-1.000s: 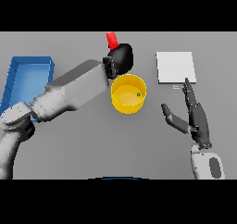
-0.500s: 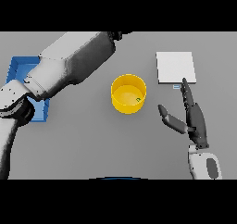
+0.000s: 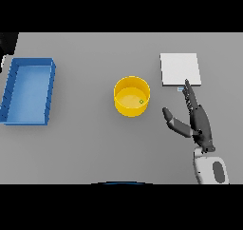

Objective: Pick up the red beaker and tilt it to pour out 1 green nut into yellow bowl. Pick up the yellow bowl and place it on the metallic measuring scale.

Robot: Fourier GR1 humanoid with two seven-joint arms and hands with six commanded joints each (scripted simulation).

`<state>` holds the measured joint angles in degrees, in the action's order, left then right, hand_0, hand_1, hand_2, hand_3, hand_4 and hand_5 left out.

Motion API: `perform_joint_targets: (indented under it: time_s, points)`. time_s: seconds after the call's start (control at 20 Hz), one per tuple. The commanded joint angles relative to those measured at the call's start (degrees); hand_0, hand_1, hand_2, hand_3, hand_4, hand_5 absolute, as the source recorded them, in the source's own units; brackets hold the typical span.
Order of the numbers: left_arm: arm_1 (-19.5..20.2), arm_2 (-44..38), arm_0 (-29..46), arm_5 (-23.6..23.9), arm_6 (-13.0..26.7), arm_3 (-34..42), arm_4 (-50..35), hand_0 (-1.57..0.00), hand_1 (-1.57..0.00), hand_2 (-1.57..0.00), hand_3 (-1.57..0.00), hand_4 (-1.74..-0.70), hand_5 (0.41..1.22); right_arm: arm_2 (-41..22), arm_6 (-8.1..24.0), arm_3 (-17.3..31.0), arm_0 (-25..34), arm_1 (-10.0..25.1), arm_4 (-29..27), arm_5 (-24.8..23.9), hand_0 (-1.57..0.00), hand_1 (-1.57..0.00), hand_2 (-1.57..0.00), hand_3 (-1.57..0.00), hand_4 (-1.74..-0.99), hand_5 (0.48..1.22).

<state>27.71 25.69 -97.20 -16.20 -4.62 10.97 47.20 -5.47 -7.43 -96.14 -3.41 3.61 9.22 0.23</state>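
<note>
One hand shows on the grey desk [image 3: 95,143], the right hand [image 3: 198,123], rising from the lower right with its fingers [image 3: 190,95] straight and pressed together, thumb [image 3: 174,123] spread out to its left; it holds nothing and touches nothing that can be made out. The left hand is out of view; only a dark patch at the upper left edge, cut off by the frame, shows there, and what it is cannot be told.

Far to the left of the hand, near the desk's left edge, lies the blue tray [image 3: 29,121], largest of the things; its near left corner is clipped by the frame. Just beyond the fingertips sits the metallic measuring scale [image 3: 179,68], a pale flat square. A small light mark on its near edge lies right at the fingertips; whether they touch it cannot be told. To the left of the hand and a little farther out, near but apart from the thumb, stands the yellow bowl [image 3: 132,108], upright. Inside it, toward the side nearer the hand, lies the green nut [image 3: 141,101], tiny and hard to make out. The red beaker shows nowhere.
</note>
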Motion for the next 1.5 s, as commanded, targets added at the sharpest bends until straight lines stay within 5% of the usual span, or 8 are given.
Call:
perform_joint_targets:
  time_s: [0.0, 0.15, 0.55, 0.9, 1.2, 1.3, 1.35, 1.45]
  points:
    - [0.92, -2.81, 1.16, 1.23, 0.43, -1.07, -2.92, -1.57, -1.57, -1.57, -1.53, -1.74, 1.221, 0.24, -0.13, 0.90, 0.64, 0.36, 0.62, -0.42, 0.00, 0.00, 0.00, 0.00, -1.121, 0.588]
    - [4.84, -9.95, 6.75, 5.54, 2.22, -3.88, -11.03, -1.57, -1.57, -1.57, -1.55, -1.74, 1.221, -0.15, 0.01, 0.98, 1.17, 1.00, 1.64, -0.51, 0.00, 0.00, 0.00, 0.00, -1.127, 0.606]
    - [6.44, -19.97, 22.50, 19.66, 14.91, -3.39, -25.43, -1.57, -1.57, -1.57, -1.57, -1.74, 1.221, -0.35, -0.54, 1.57, 1.33, 1.47, 1.15, 0.52, 0.00, 0.00, 0.00, 0.00, -1.133, 0.655]
    - [4.04, -22.92, 41.95, 24.55, 16.01, 10.91, -35.00, -1.57, -1.57, -1.57, -1.57, -1.74, 1.221, -0.91, -1.86, 1.36, 0.42, 1.58, 1.91, 0.48, 0.00, 0.00, 0.00, 0.00, -1.166, 0.676]
    - [3.60, -21.00, 58.19, 26.57, 26.79, 35.15, -39.30, -1.57, -1.57, -1.57, -1.57, -1.74, 0.925, -0.34, -1.05, 1.88, 1.26, 1.93, 1.41, 0.57, 0.00, 0.00, 0.00, 0.00, -1.157, 0.671]
    - [4.26, -20.21, 61.14, 25.57, 32.07, 41.64, -40.02, -1.57, -1.57, -1.53, -1.53, -1.52, 0.818, -0.55, -0.93, 1.38, 1.07, 1.51, 0.94, 0.81, 0.00, 0.00, 0.00, 0.00, -1.155, 0.670]
    - [5.45, -19.69, 62.63, 22.45, 31.55, 45.31, -41.09, -1.47, -1.34, -1.28, -1.32, -1.37, 0.774, -0.59, -1.37, 1.26, 0.77, 1.54, 1.10, 0.73, 0.00, 0.00, 0.00, 0.00, -1.153, 0.670]
    - [6.39, -20.24, 65.04, 17.98, 31.90, 50.26, -44.86, -0.94, -0.86, -0.82, -0.84, -1.13, 0.705, -0.87, -1.02, 1.13, 0.41, 1.54, 1.54, 0.64, 0.00, 0.00, 0.00, 0.00, -1.149, 0.670]
